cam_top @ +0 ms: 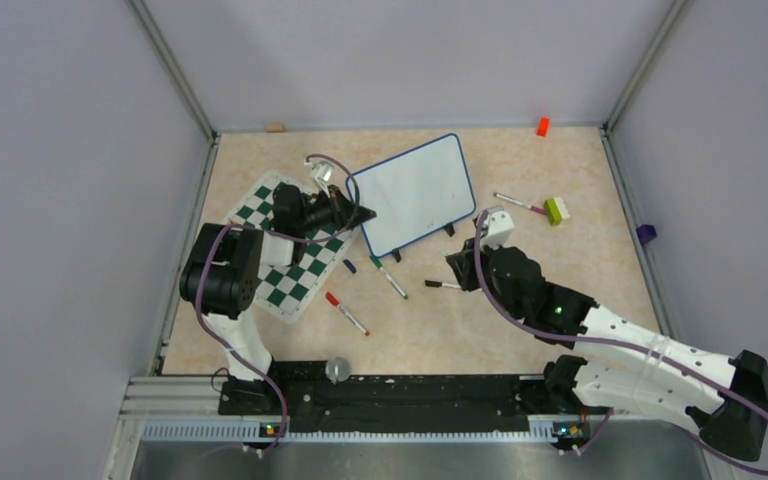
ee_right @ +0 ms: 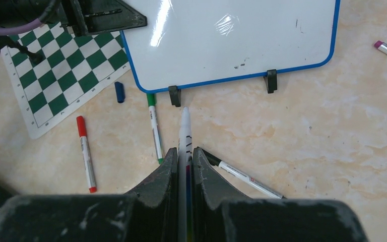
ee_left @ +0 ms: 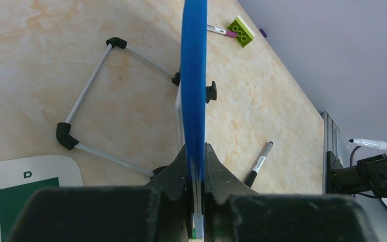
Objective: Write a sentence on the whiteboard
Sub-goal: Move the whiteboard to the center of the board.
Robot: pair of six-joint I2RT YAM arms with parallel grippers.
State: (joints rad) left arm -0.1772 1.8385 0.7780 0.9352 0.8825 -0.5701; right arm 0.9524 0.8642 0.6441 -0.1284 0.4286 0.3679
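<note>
The whiteboard (cam_top: 415,193) has a blue frame, sits at the middle back of the table, and its face is blank; no sentence shows on it. My left gripper (cam_top: 355,213) is shut on its left edge. In the left wrist view the blue frame (ee_left: 194,75) runs straight up out of the closed gripper (ee_left: 195,161). My right gripper (cam_top: 457,268) is just in front of the board's near edge. It is shut on a white marker (ee_right: 185,133) whose tip points at the whiteboard (ee_right: 232,35), a short way from its black feet.
A green-and-white chess mat (cam_top: 285,255) lies left of the board under my left arm. Red (cam_top: 346,313), green (cam_top: 390,277) and black (cam_top: 442,284) markers and a blue cap (cam_top: 349,266) lie in front. A pink marker (cam_top: 520,204) and green brick (cam_top: 556,210) lie to the right.
</note>
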